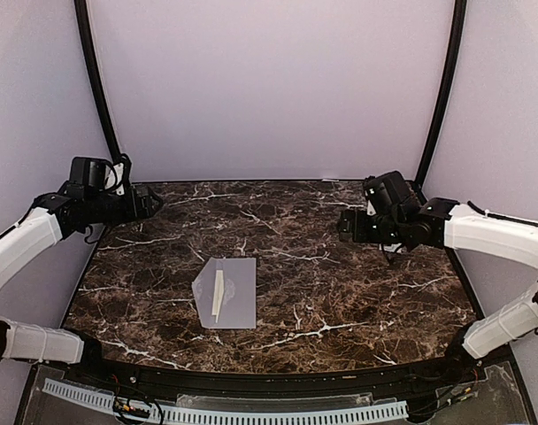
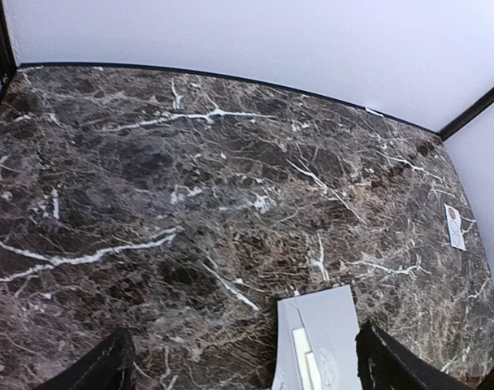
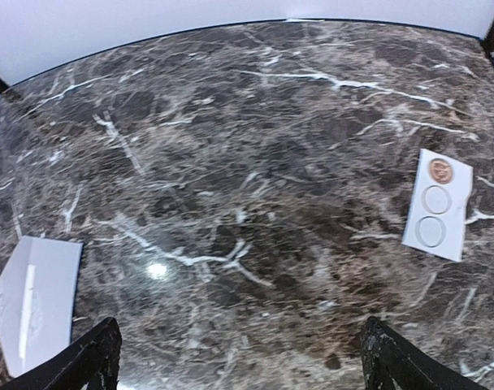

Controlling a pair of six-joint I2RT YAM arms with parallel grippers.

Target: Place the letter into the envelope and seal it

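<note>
Jaws wide on left gripper and right gripper, seemingly empty; envelope untouched.

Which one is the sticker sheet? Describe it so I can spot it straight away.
On the dark marble table, look toward the right arm's side, well apart from the grey envelope near the middle. The sticker sheet is a small white strip lying flat on the bare marble. Unlike the bigger envelope, it carries three circles in a row, with one end circle copper-coloured.
</note>
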